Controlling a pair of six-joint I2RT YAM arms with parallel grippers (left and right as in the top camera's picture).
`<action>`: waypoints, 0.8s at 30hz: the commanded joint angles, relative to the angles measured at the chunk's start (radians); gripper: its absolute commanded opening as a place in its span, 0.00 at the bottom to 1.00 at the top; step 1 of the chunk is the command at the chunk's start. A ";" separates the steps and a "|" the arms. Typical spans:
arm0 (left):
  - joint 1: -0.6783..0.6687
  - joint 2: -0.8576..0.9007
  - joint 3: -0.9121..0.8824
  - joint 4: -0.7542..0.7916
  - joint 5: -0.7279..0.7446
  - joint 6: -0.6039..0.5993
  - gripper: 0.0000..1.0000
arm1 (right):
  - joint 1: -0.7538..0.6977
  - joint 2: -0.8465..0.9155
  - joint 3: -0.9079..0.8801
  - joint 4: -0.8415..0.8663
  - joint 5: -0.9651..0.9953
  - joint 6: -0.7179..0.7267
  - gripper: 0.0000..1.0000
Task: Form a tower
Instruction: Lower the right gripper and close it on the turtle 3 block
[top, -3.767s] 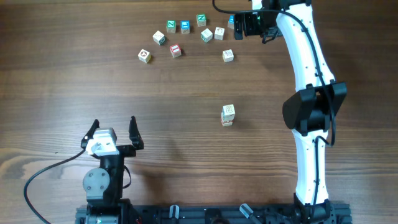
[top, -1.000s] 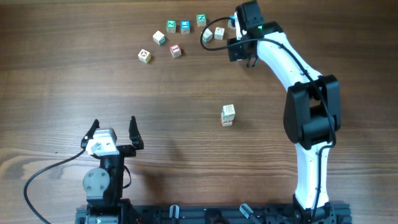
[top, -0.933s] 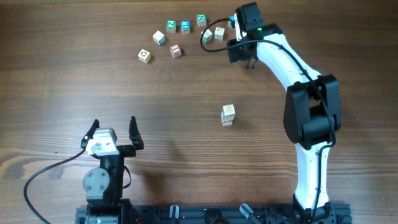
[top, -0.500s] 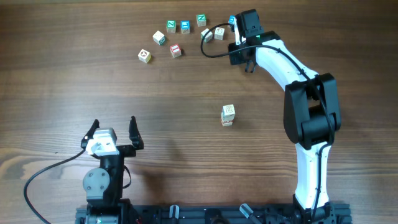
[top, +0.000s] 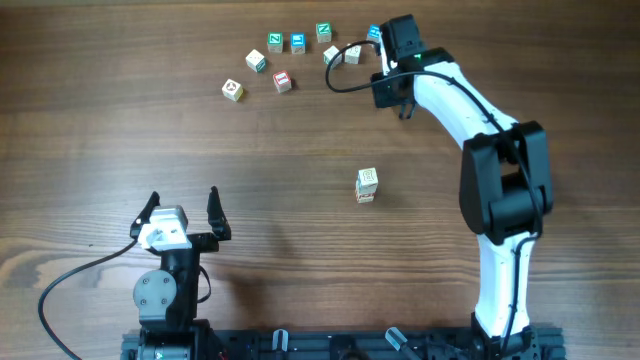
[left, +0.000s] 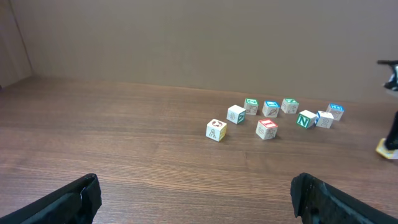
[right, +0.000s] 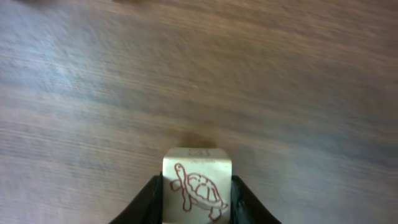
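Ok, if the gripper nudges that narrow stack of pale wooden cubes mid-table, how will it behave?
The narrow stack of pale wooden cubes stands tall on a single-cube footprint, so a sideways nudge would probably topple it. Its cubes look loosely stacked, so they would likely scatter, not slide together. Being small and wooden, they are probably light.

The pale tower (top: 367, 185), red print low, stands upright at the table (top: 250, 150) centre

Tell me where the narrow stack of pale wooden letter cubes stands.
In the overhead view the stack stands alone, right of table centre, below the loose cubes and left of the right arm.
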 joint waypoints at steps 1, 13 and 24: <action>0.006 -0.005 -0.003 0.000 -0.013 0.018 1.00 | -0.005 -0.142 0.002 -0.065 0.058 -0.002 0.25; 0.006 -0.005 -0.003 0.000 -0.013 0.018 1.00 | -0.005 -0.201 -0.082 -0.405 -0.116 0.039 0.25; 0.006 -0.005 -0.003 0.000 -0.013 0.018 1.00 | -0.006 -0.201 -0.286 -0.277 -0.100 0.059 0.29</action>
